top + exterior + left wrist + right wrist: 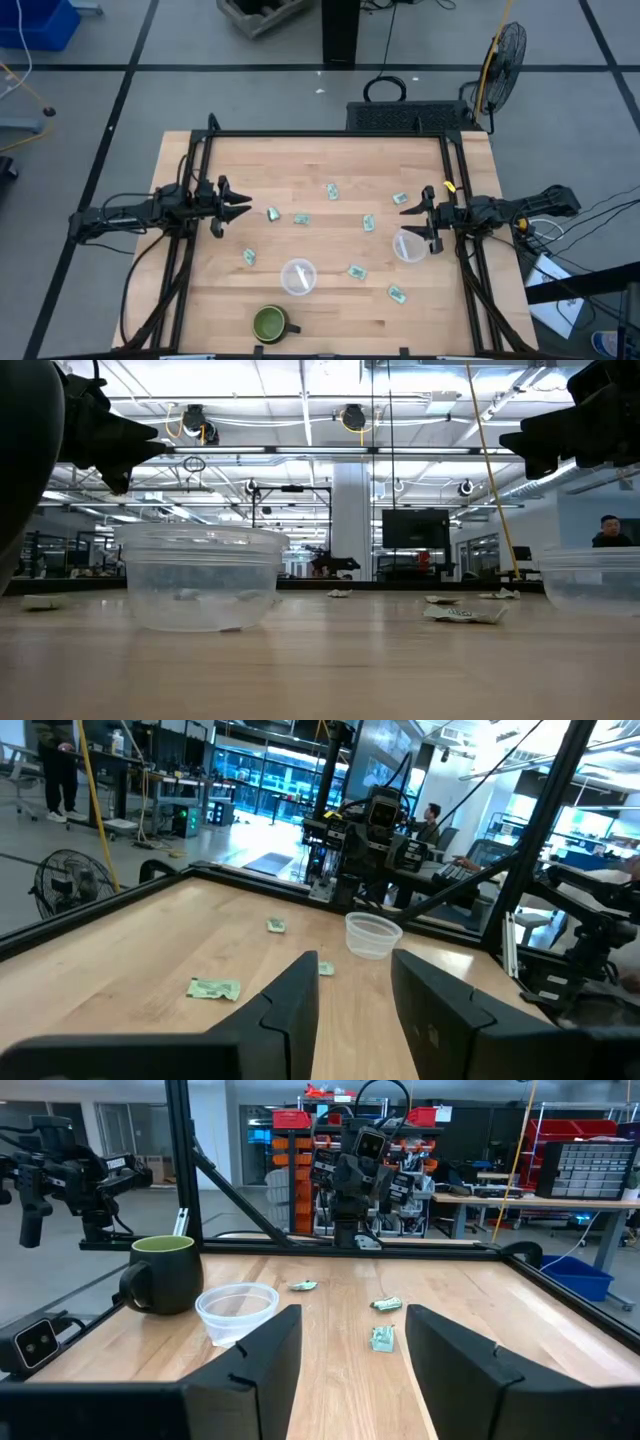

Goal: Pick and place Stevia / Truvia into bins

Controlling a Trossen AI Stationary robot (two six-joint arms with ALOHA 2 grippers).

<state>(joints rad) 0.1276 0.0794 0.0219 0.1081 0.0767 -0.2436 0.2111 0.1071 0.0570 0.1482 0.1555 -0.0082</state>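
Now both hands point(238, 207) point(414, 212) open, empty.

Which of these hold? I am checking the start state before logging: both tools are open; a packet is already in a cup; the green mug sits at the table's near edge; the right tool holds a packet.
1. Both tools are open: true; the left tool and right tool hold nothing.
2. A packet is in a cup: false; the middle cup and right cup look empty.
3. The green mug sits at the near edge: true.
4. The right tool holds a packet: false; packets lie on the table.
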